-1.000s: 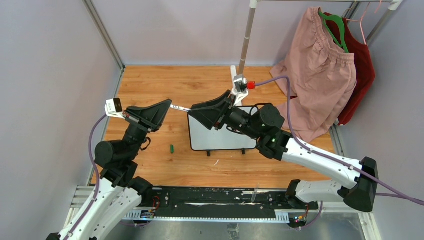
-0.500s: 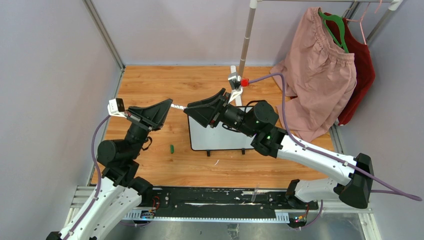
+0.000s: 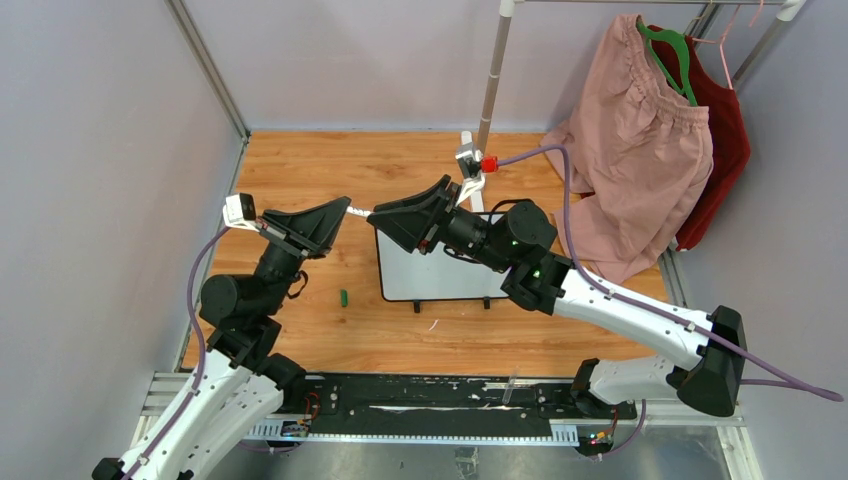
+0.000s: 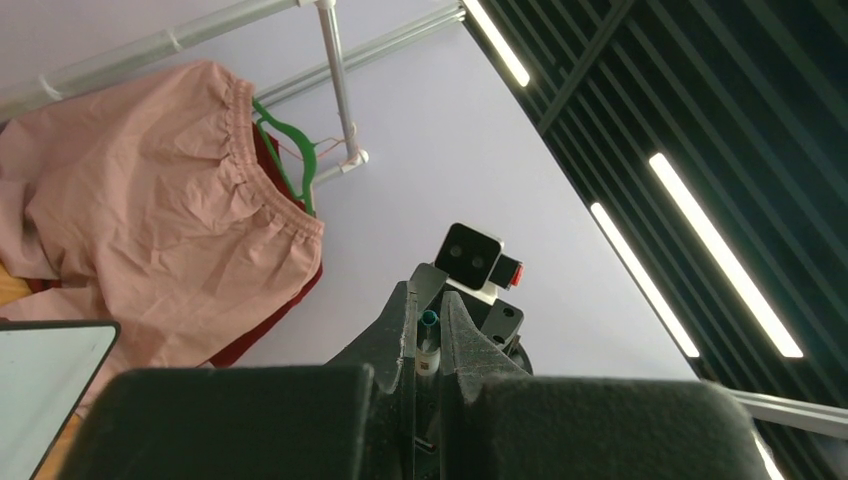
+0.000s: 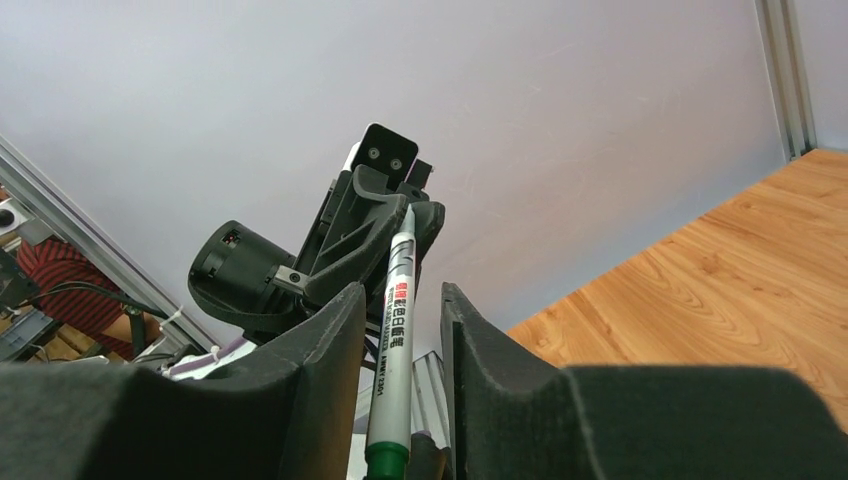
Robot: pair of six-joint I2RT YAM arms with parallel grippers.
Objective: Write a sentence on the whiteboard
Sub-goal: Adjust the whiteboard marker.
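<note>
now my right gripper (image 5: 402, 300) has narrowed round the marker (image 5: 392, 370), a gap left on one side; left gripper (image 4: 425, 300) clamps its far end. whiteboard (image 3: 440, 280) unwritten, handover likely pending.

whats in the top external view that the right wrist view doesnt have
Only top external: the blank whiteboard on the wooden table, a small green piece left of it, and the pink garment on the rack. Only right wrist: the print on the marker barrel, and the gaps between it and the fingers of the open right end effector. Both: the marker, the left end effector gripping its far end, and the table.
</note>
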